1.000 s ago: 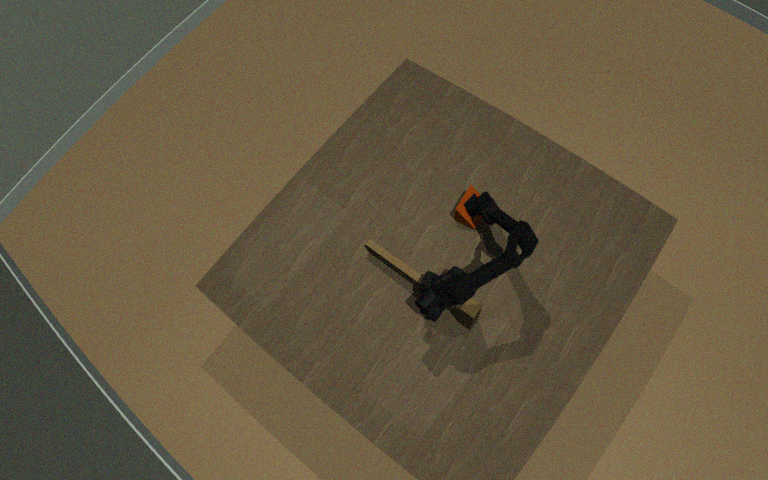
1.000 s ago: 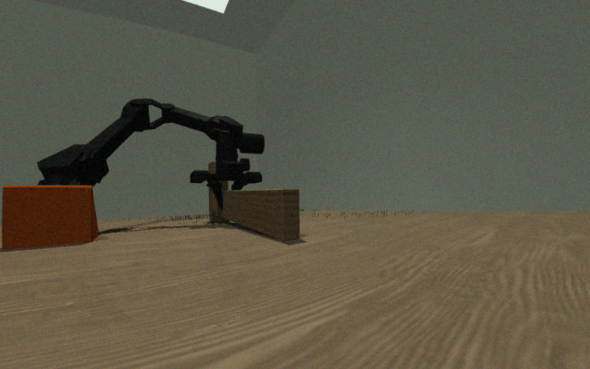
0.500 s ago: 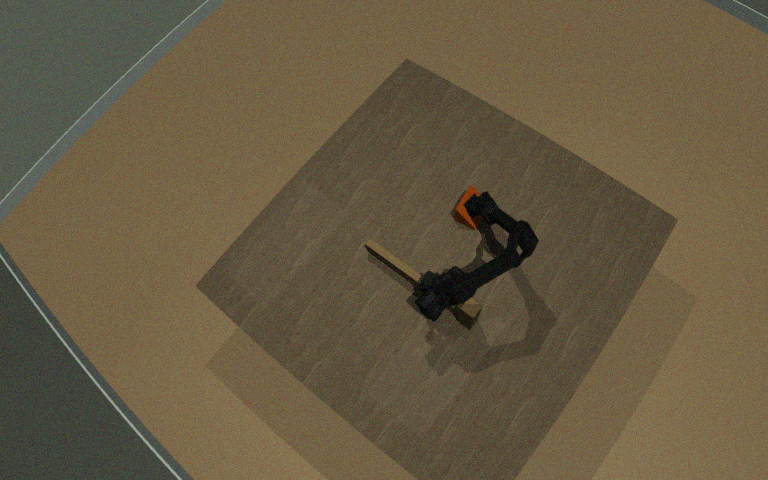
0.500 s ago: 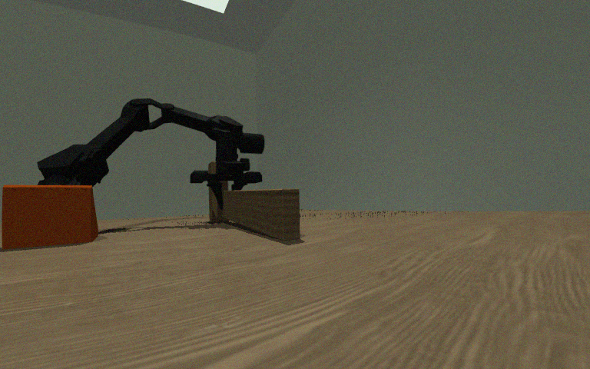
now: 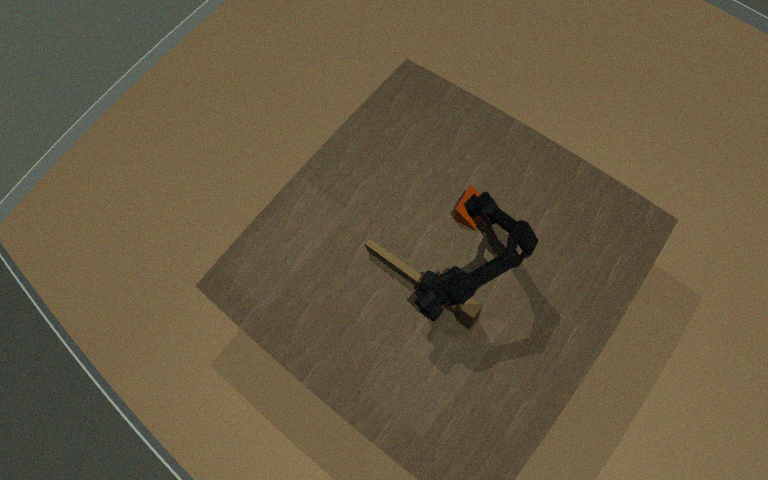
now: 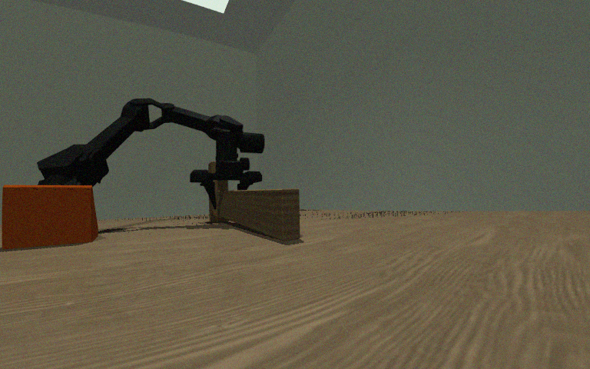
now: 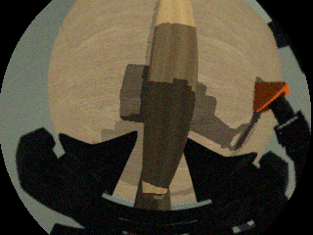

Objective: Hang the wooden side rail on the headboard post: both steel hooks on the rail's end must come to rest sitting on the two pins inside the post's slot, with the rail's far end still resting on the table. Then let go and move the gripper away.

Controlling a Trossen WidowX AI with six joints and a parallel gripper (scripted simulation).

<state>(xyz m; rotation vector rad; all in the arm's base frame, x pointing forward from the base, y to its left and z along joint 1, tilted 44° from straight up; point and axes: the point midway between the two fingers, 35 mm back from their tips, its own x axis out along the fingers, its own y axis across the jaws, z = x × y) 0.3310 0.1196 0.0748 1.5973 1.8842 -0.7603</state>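
Note:
The wooden side rail stands on its narrow edge. Its far end is down on the table, and its other end meets the upright headboard post. The rail looks about level. The hooks, pins and slot are hidden, so I cannot tell how the hooks sit. My gripper points down and is open astride the rail close to the post, one finger on each side. The wrist view shows narrow gaps between the fingertips and the rail's sides.
An orange block stands on the table beside the arm's base, off to one side of the rail. The arm reaches over the table from that base. The post rises close beside the gripper.

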